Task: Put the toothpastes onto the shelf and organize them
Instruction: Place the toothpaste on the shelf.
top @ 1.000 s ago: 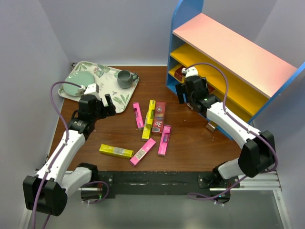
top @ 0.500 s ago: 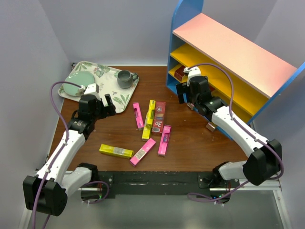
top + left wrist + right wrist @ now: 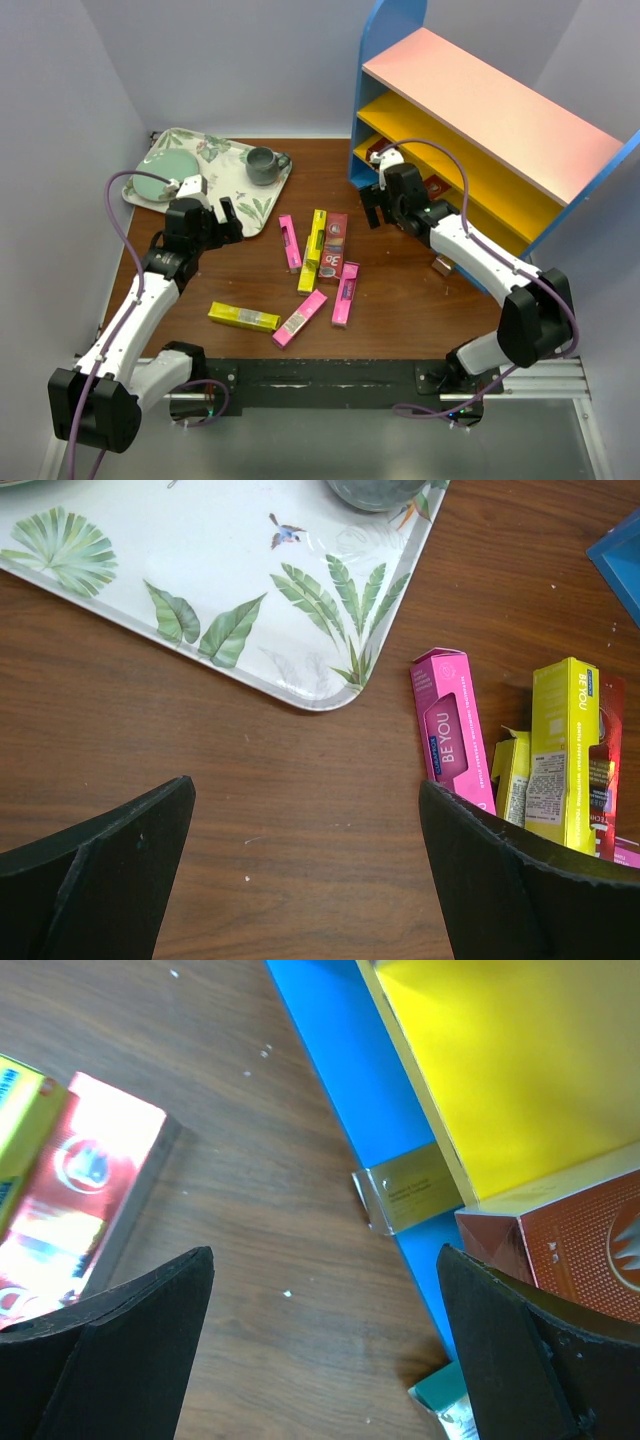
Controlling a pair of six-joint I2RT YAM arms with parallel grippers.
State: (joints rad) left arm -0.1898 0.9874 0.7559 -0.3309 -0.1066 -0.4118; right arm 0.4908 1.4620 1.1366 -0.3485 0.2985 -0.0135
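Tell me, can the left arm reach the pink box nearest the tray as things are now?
Probably yes: the left gripper is open and empty, and only bare table lies between it and the flat-lying pink box.

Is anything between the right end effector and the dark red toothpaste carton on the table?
Nothing visible. Only bare table lies between the open right end effector and the dark red carton; the shelf stands on the opposite side.

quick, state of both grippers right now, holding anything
Left gripper: open, holding nothing.
Right gripper: open, holding nothing.
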